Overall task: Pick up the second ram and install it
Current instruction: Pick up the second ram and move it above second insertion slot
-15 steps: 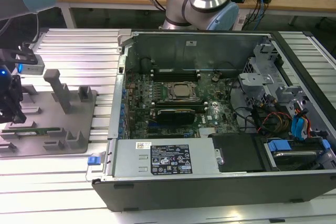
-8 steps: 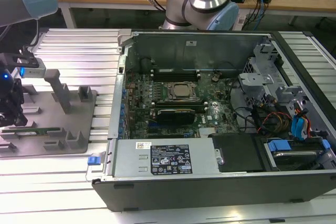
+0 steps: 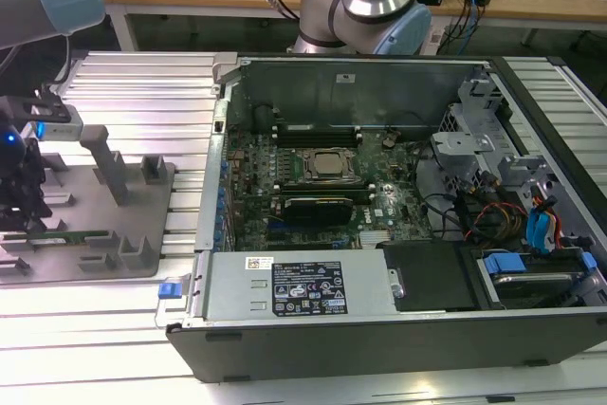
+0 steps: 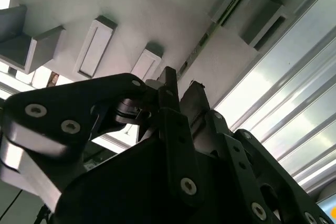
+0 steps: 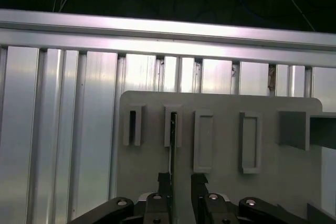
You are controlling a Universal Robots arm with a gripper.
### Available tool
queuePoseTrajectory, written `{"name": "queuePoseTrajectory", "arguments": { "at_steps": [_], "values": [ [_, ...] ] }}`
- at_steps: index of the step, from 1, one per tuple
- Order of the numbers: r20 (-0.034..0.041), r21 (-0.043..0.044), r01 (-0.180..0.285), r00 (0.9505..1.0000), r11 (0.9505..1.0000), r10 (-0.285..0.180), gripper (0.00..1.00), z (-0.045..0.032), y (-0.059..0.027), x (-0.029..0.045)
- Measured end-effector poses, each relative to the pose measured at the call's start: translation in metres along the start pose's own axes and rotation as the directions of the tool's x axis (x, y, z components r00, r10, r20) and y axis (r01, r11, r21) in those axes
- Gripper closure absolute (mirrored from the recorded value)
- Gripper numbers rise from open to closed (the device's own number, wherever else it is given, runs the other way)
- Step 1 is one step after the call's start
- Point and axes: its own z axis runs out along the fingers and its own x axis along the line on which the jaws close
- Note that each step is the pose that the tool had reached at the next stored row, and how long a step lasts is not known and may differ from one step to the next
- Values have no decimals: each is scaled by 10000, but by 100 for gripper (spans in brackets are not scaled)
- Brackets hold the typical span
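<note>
The second ram (image 3: 74, 232) is a thin green stick standing on edge in the grey fixture plate (image 3: 57, 265) at the exterior view's left. In the first wrist view the ram (image 5: 171, 150) shows edge-on, running from a slotted block (image 5: 172, 124) down between my fingers. My gripper (image 5: 181, 180) straddles its near end. It is open, with plate showing between the ram and one finger (image 5: 197, 182). In the second wrist view the ram (image 4: 202, 41) runs as a thin line toward my gripper (image 4: 182, 88). In the exterior view my gripper (image 3: 27, 225) sits low over the plate.
An open computer case (image 3: 332, 73) lies at the exterior view's middle and right, with its motherboard (image 3: 313, 168) and a black expansion card (image 3: 318, 206) exposed. Grey upright blocks (image 3: 106, 163) stand on the fixture plate. The ribbed aluminium table (image 3: 133, 82) surrounds both.
</note>
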Motion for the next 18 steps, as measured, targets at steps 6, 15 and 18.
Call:
{"name": "queuePoseTrajectory", "arguments": {
  "at_steps": [6,15,18],
  "values": [
    [-4,-2,144,9999,9999,-144,72,92,11,7],
    [-13,-10,366,9993,9993,-366,72,253,29,16],
    [-19,-12,373,9993,9993,-373,72,257,29,17]
  ]
}}
